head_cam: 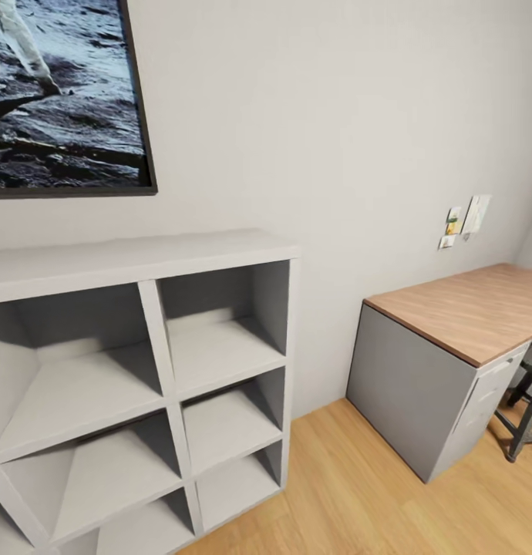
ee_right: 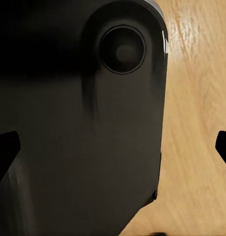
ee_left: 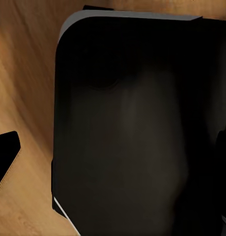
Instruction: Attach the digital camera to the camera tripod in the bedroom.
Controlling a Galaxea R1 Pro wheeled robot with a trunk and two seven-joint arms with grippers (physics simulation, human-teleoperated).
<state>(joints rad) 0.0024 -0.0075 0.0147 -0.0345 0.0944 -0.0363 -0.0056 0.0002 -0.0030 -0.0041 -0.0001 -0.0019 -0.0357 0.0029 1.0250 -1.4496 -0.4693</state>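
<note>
The digital camera and the camera tripod are out of view. In the right wrist view my right gripper (ee_right: 113, 152) is open: its two black fingertips (ee_right: 6, 147) stand far apart at the picture's edges, with nothing held. Behind them is a dark rounded part of my own body (ee_right: 78, 123) above light wood floor (ee_right: 196, 98). In the left wrist view my left gripper (ee_left: 113, 157) also looks open, one black fingertip (ee_left: 6, 153) showing over the wood floor (ee_left: 24, 73) beside my dark body (ee_left: 127, 128).
A white cube shelf (head_cam: 143, 254) with bare compartments stands close ahead against a white wall. A dark-framed moon photograph (head_cam: 62, 92) hangs above it. To the right are a grey desk with a wooden top (head_cam: 466, 308) and a dark stool (head_cam: 528, 393). Wood floor (head_cam: 358, 493) lies between.
</note>
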